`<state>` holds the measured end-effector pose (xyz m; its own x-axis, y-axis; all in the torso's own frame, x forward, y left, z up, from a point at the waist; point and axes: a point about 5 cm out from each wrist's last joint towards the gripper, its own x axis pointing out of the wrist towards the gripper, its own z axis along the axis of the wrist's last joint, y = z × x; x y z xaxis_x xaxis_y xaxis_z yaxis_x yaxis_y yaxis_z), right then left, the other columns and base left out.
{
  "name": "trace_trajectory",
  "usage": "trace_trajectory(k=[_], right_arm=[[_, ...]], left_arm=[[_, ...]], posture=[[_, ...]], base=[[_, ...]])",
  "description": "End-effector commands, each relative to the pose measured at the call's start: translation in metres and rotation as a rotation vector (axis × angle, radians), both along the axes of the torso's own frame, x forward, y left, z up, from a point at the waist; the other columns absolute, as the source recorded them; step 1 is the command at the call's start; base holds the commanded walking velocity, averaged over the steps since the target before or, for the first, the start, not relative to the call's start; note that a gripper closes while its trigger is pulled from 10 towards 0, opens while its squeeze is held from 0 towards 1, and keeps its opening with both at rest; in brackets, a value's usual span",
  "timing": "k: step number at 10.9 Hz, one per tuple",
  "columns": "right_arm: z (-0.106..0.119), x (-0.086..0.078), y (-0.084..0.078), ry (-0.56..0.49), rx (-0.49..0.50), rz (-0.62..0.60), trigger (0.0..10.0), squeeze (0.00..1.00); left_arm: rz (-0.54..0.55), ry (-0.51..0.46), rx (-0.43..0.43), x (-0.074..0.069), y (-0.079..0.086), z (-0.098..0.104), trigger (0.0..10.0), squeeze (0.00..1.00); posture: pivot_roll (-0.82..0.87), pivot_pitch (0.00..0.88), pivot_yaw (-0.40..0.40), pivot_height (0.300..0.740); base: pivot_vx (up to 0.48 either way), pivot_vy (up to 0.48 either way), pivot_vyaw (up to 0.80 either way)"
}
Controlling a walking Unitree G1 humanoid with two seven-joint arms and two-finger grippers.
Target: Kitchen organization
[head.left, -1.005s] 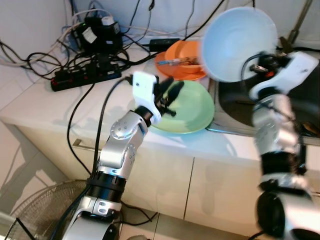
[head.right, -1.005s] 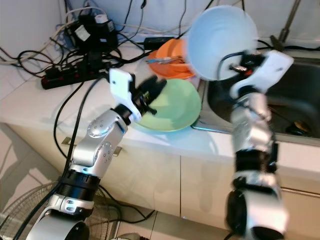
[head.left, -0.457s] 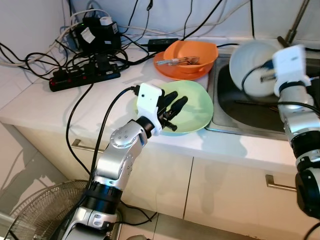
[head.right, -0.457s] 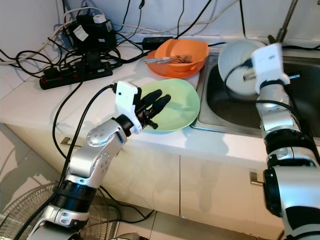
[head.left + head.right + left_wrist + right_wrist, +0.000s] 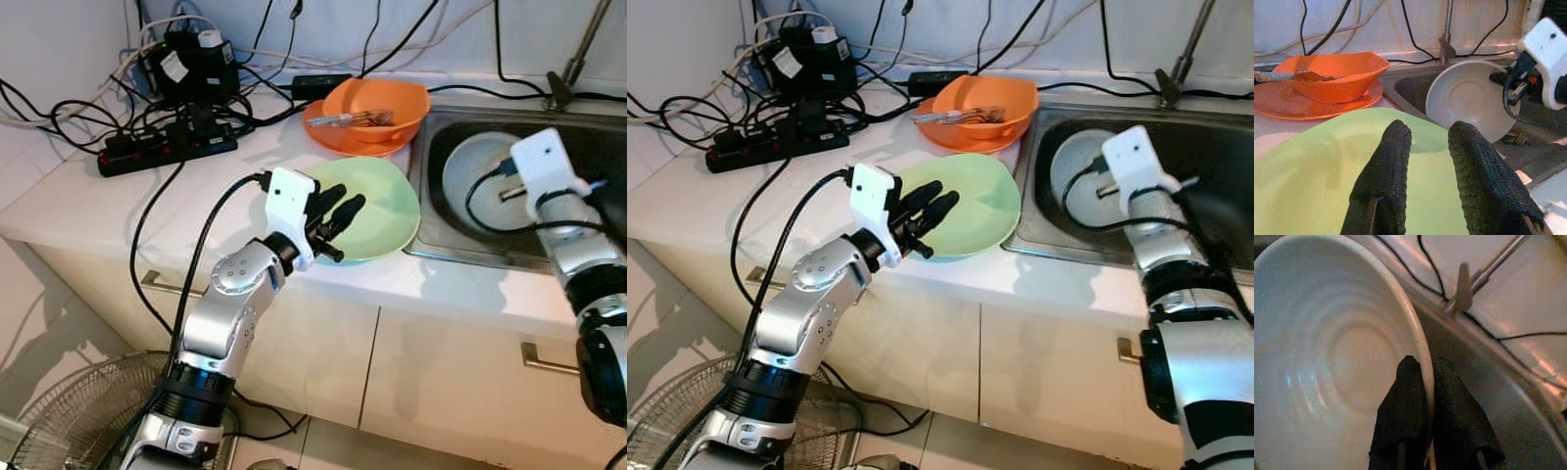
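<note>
Progress: white bowl (image 5: pixel 480 174) held down inside the sink (image 5: pixel 588 147), not yet released; green plate (image 5: pixel 377 211) and orange bowl (image 5: pixel 377 103) with cutlery left on the counter (image 5: pixel 88 201).
Right gripper (image 5: pixel 1422 377): rim of the white bowl pinched between its fingers, arm reached over the sink edge.
Left gripper (image 5: pixel 1427 147): fingers slightly parted, nothing held, hovering over the green plate's near side.
Remaining: judged as bowl release, then plate.

Left claw (image 5: pixel 1422 161) parted over green plate (image 5: pixel 1312 161) (orange bowl (image 5: pixel 1332 73), white bowl (image 5: pixel 1469 98) beyond)
</note>
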<state>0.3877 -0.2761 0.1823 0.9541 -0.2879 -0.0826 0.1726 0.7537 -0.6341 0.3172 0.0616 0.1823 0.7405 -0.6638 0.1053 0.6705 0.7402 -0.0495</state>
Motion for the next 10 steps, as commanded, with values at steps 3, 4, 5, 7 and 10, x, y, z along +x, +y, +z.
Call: trace_trajectory(k=[3,4,5,7,10], right_arm=[[-0.001,0.004,0.006,0.012,0.160,-0.023,10.0,0.00],[-0.006,0.002,0.006,0.030,0.194,-0.032,10.0,0.00],[-0.010,0.001,0.007,0.046,0.235,-0.039,10.0,0.00],[-0.018,0.000,0.010,0.071,0.289,-0.045,10.0,0.00],[-0.025,-0.001,0.013,0.092,0.326,-0.041,10.0,0.13]], left_arm=[[-0.002,0.016,0.004,-0.002,0.003,-0.001,10.0,0.00],[-0.003,0.019,0.004,-0.002,0.003,-0.001,10.0,0.00],[-0.003,0.025,0.006,-0.002,0.003,-0.002,10.0,0.00],[-0.016,0.037,0.014,-0.003,0.002,-0.005,10.0,0.00],[-0.021,0.040,0.018,-0.004,0.001,-0.005,10.0,0.00]], posture=[[0.12,0.000,0.063,0.740],[0.12,0.000,0.063,0.740],[0.12,0.000,0.065,0.740],[0.12,0.000,0.068,0.740],[0.12,0.000,0.069,0.740]], base=[[0.000,0.000,0.00],[0.000,0.000,0.00],[0.000,0.000,0.00],[0.000,0.000,0.00],[0.000,0.000,0.00]])
